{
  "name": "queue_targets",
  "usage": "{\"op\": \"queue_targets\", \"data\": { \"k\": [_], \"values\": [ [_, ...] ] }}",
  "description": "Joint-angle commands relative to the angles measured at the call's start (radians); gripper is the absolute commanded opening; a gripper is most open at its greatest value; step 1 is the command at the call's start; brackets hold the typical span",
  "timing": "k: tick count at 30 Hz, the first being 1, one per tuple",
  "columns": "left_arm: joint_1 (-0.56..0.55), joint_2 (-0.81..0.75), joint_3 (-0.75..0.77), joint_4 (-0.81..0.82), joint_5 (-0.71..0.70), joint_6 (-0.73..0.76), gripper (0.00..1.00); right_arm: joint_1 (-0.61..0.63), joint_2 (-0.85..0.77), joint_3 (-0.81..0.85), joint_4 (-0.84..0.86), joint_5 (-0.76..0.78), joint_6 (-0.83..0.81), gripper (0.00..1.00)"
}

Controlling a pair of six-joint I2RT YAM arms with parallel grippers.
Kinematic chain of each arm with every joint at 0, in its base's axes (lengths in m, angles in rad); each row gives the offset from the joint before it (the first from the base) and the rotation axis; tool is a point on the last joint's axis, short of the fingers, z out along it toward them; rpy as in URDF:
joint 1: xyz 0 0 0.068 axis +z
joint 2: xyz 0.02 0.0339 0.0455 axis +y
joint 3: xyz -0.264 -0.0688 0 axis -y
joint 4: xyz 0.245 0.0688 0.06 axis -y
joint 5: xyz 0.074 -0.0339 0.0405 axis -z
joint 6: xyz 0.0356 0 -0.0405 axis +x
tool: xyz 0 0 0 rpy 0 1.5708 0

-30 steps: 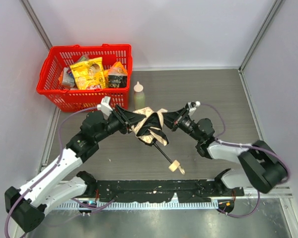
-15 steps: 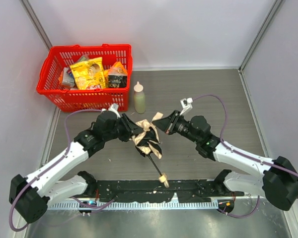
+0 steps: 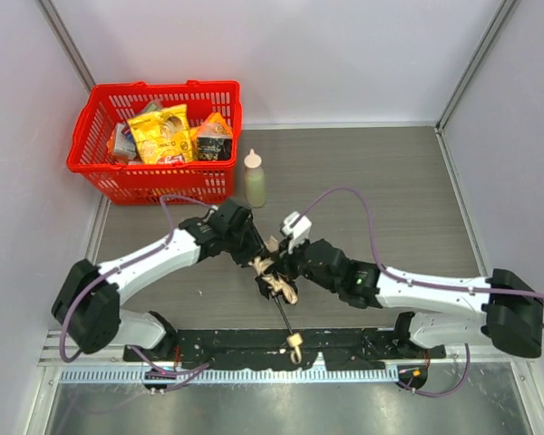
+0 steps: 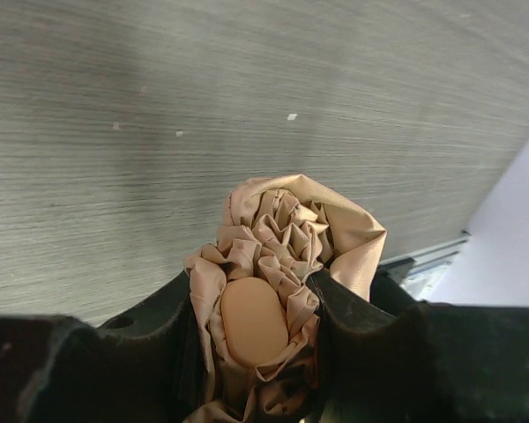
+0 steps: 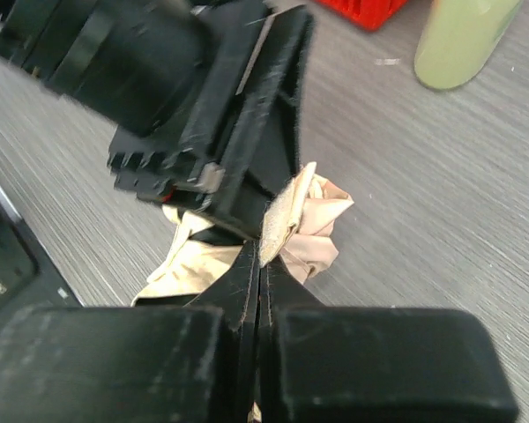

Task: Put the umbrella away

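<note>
Your left gripper [image 4: 257,308] clamps the bunched umbrella [image 4: 282,229], your right gripper [image 5: 260,264] seems pinched shut on its fabric, and both have drawn together, nearer than a moment ago.

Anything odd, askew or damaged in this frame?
The umbrella is crumpled into a loose wad, not folded flat, pinched by the left gripper and right gripper. Its shaft juts toward the near edge, handle over the black rail. The bottle stands upright; nothing spilled.
</note>
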Motion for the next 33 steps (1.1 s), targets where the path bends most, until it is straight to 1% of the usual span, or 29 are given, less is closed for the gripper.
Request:
{"op": "queue_targets", "data": {
  "k": [1, 4, 7, 9, 10, 11, 12, 14, 16, 18, 20, 21, 23, 25, 27, 30, 31, 33],
  "values": [
    [0.003, 0.154, -0.031, -0.141, -0.192, -0.01, 0.0, 0.131, -0.008, 0.161, 0.292, 0.03, -0.163, 0.01],
    [0.003, 0.237, -0.04, -0.133, -0.2, -0.042, 0.0, 0.165, 0.007, 0.149, 0.306, 0.035, -0.183, 0.01],
    [-0.003, 0.263, -0.063, -0.089, -0.191, -0.094, 0.0, 0.185, 0.021, 0.132, 0.327, 0.048, -0.207, 0.01],
    [-0.003, 0.25, -0.089, -0.049, -0.189, -0.123, 0.0, 0.205, -0.005, 0.095, 0.37, 0.15, -0.203, 0.01],
    [-0.007, 0.227, -0.108, -0.031, -0.198, -0.129, 0.0, 0.207, -0.038, 0.048, 0.414, 0.186, -0.174, 0.01],
    [-0.012, 0.21, -0.118, -0.033, -0.227, -0.135, 0.0, 0.207, -0.061, 0.022, 0.445, 0.233, -0.16, 0.01],
    [-0.021, 0.201, -0.117, -0.049, -0.259, -0.134, 0.0, 0.207, -0.094, -0.03, 0.509, 0.243, -0.148, 0.01],
    [-0.038, 0.219, -0.077, -0.118, -0.29, -0.128, 0.0, 0.207, -0.108, -0.04, 0.528, 0.216, -0.143, 0.01],
    [-0.056, 0.257, -0.018, -0.188, -0.322, -0.125, 0.0, 0.208, -0.076, -0.005, 0.519, 0.157, -0.166, 0.01],
    [-0.067, 0.286, 0.012, -0.219, -0.336, -0.148, 0.0, 0.245, -0.013, 0.053, 0.487, 0.139, -0.27, 0.01],
    [-0.07, 0.296, 0.007, -0.208, -0.336, -0.169, 0.0, 0.254, 0.024, 0.092, 0.47, 0.081, -0.33, 0.01],
    [-0.069, 0.296, 0.0, -0.198, -0.335, -0.175, 0.0, 0.256, 0.042, 0.11, 0.45, 0.021, -0.353, 0.01],
    [-0.069, 0.305, -0.001, -0.185, -0.332, -0.174, 0.0, 0.254, 0.067, 0.153, 0.386, -0.051, -0.37, 0.01],
    [-0.069, 0.326, 0.012, -0.182, -0.33, -0.171, 0.0, 0.253, 0.09, 0.172, 0.365, -0.093, -0.358, 0.01],
    [-0.07, 0.358, 0.026, -0.176, -0.33, -0.172, 0.0, 0.254, 0.119, 0.19, 0.359, -0.091, -0.345, 0.01],
    [-0.076, 0.398, 0.035, -0.165, -0.324, -0.191, 0.0, 0.254, 0.139, 0.196, 0.411, -0.03, -0.289, 0.01],
    [-0.081, 0.403, 0.032, -0.159, -0.329, -0.201, 0.0, 0.254, 0.147, 0.189, 0.457, -0.015, -0.283, 0.01],
    [-0.086, 0.406, 0.016, -0.132, -0.338, -0.218, 0.0, 0.254, 0.142, 0.154, 0.544, 0.045, -0.218, 0.01]
  ]
}}
